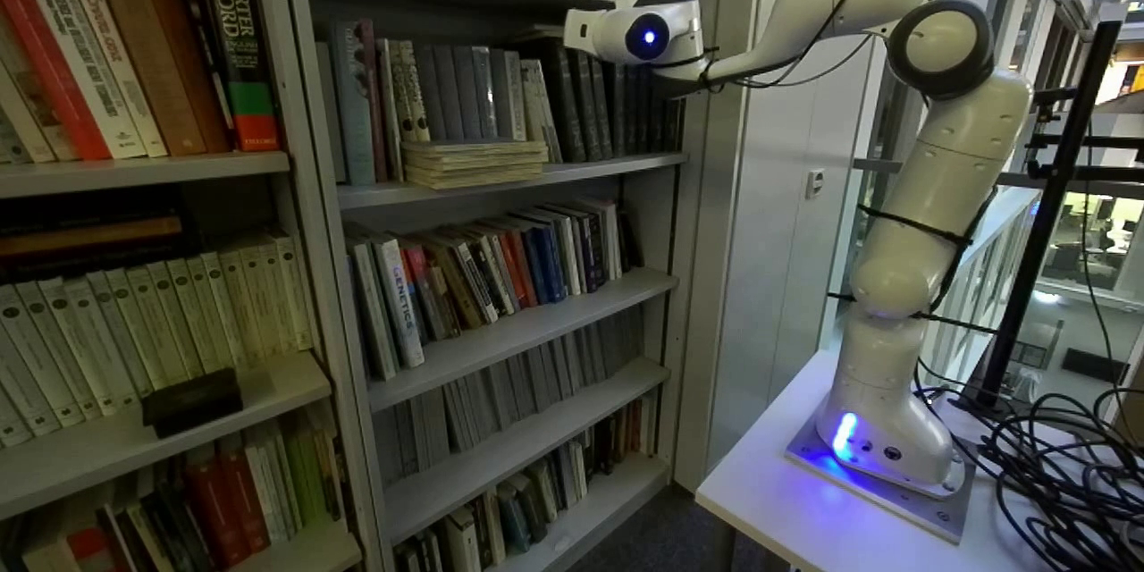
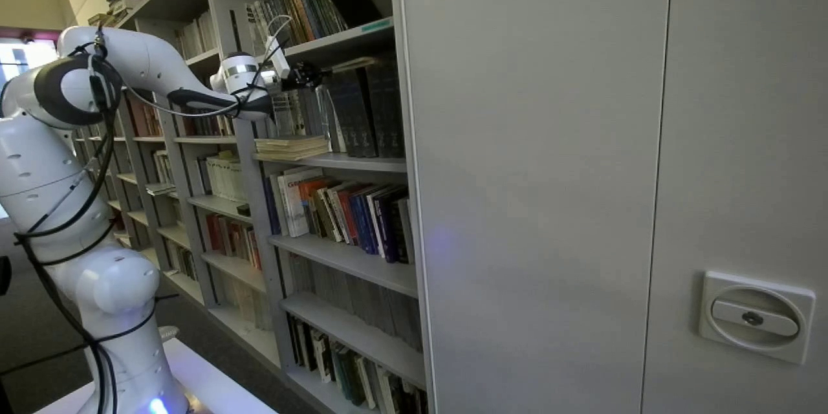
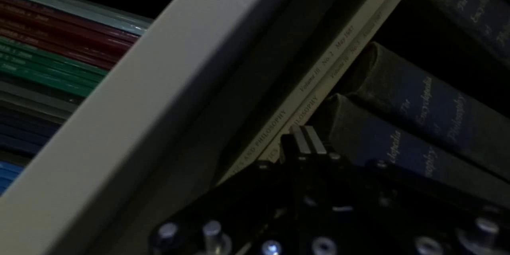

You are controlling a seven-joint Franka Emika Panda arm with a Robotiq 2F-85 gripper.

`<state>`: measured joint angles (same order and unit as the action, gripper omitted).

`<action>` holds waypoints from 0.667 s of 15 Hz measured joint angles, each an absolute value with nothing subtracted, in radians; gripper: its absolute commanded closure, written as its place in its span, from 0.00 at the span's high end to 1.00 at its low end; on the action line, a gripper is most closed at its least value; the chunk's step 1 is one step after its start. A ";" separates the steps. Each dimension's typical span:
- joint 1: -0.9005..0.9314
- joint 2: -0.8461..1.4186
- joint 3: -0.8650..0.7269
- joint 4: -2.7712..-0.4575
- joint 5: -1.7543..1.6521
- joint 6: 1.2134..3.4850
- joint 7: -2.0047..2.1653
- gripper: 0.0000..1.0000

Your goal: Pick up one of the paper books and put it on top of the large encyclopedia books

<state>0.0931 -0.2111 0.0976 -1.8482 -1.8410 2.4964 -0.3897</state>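
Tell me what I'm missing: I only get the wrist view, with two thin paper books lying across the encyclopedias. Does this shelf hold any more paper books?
Observer: Yes. In both exterior views a pile of paper books lies flat near the front edge of the same shelf.

Operator: Am I level with that pile?

Observer: No. In an exterior view the gripper is higher than the pile.

Operator: Is anything standing behind it?

Observer: Yes, a row of upright books, seen in an exterior view. Whether the pile touches them, I can't tell.
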 measured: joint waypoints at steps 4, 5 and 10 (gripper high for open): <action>0.093 -0.304 0.097 -1.939 -1.712 2.543 -0.392 0.00; 0.094 -0.329 0.096 -1.970 -1.657 2.557 -0.399 0.00; 0.154 -0.488 0.075 -2.194 -1.262 2.593 -0.513 0.00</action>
<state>0.1540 -0.4880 0.0750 -2.1937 -1.2620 2.5928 -0.5129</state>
